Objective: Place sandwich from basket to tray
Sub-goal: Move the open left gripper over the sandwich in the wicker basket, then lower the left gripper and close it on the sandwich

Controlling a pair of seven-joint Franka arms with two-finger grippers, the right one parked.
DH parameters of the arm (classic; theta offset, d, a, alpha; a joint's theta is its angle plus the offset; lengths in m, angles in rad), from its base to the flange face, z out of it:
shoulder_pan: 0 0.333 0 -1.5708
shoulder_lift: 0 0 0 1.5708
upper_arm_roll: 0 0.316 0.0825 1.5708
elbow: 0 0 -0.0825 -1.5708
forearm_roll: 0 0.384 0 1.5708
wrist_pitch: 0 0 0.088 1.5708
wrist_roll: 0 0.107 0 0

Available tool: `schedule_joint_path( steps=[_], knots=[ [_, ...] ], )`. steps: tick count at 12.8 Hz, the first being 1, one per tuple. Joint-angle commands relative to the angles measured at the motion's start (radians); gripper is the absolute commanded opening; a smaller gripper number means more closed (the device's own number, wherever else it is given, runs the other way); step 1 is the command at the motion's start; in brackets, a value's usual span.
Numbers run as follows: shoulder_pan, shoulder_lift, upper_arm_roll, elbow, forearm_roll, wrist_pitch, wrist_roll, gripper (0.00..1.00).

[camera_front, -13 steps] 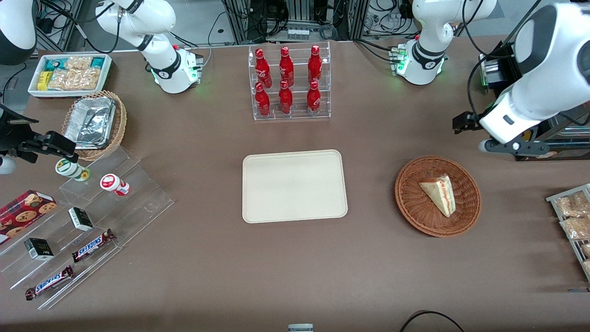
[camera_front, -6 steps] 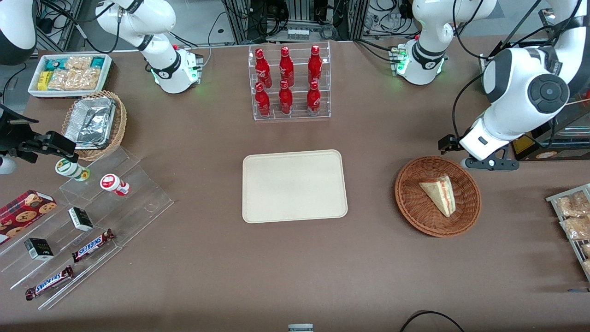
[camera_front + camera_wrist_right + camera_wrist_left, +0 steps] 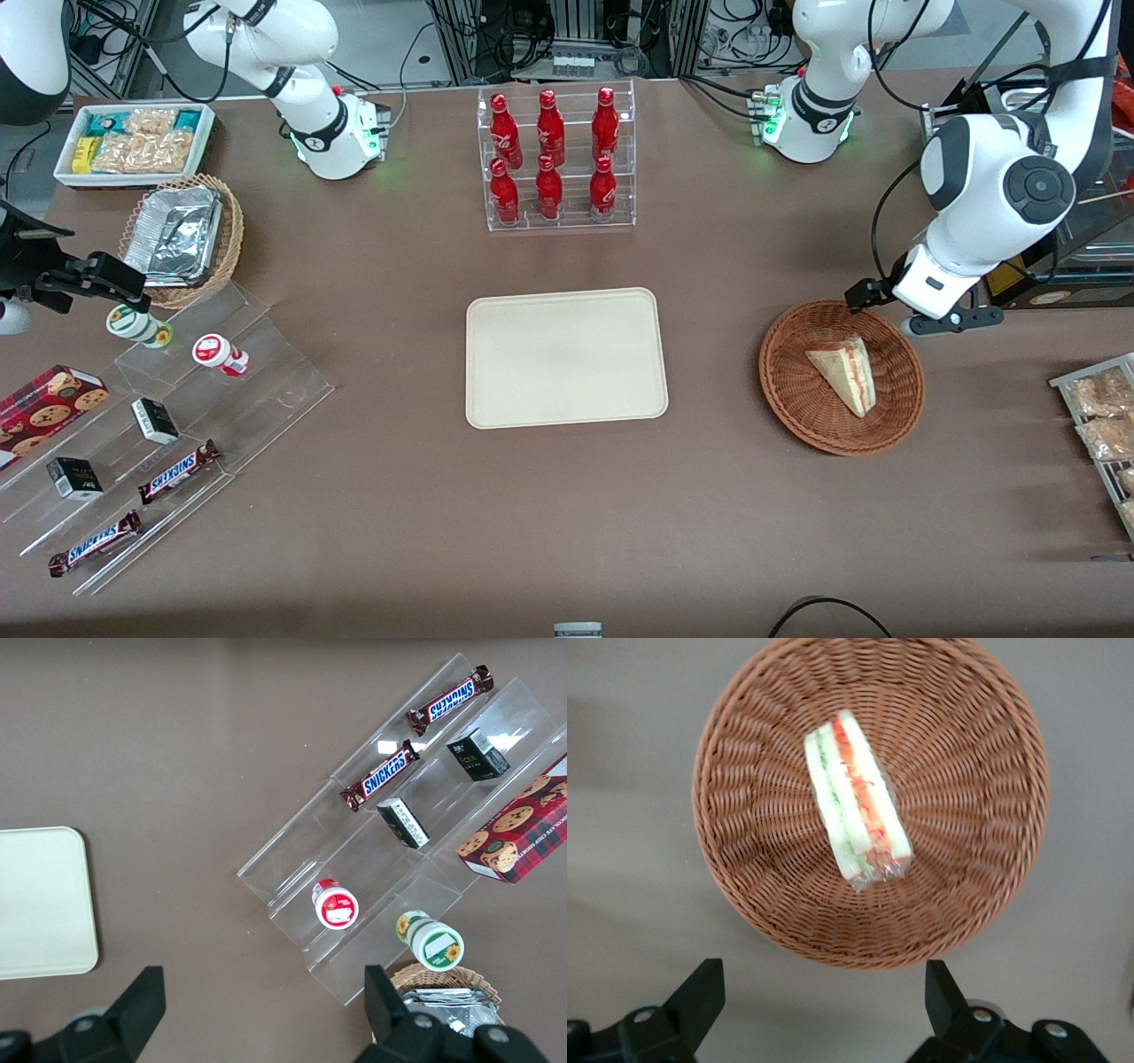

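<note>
The gripper (image 3: 819,1005) is hovering with fingers spread apart and holding nothing, at about 1 o'clock of the basket (image 3: 802,408), where the sandwich (image 3: 844,372) is lying; next it needs descending around the wedge.

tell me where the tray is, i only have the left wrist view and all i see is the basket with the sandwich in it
observer: the tray lies flat on the table, beside the basket and toward the parked arm's end, with a strip of table between them.
operator: anything on it
observer: no, nothing lies on the tray.
operator: where's my gripper relative to the basket
observer: in the front view the gripper, jaws open, hangs above the part of the basket's rim farther from the front camera. The sandwich lies nearer to that camera than the gripper.
</note>
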Motion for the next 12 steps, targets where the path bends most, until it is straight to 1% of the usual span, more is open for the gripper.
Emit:
schedule_joint_path(
  steps=[1, 2, 4, 12],
  knots=[
    [0.001, 0.016, -0.005, -0.009, -0.02, 0.075, -0.209, 1.0],
    [-0.003, 0.027, -0.005, -0.009, -0.043, 0.104, -0.281, 1.0],
    [-0.004, 0.05, -0.005, -0.009, -0.051, 0.134, -0.339, 1.0],
    [-0.01, 0.186, -0.009, 0.002, -0.05, 0.256, -0.382, 1.0]
  ],
)
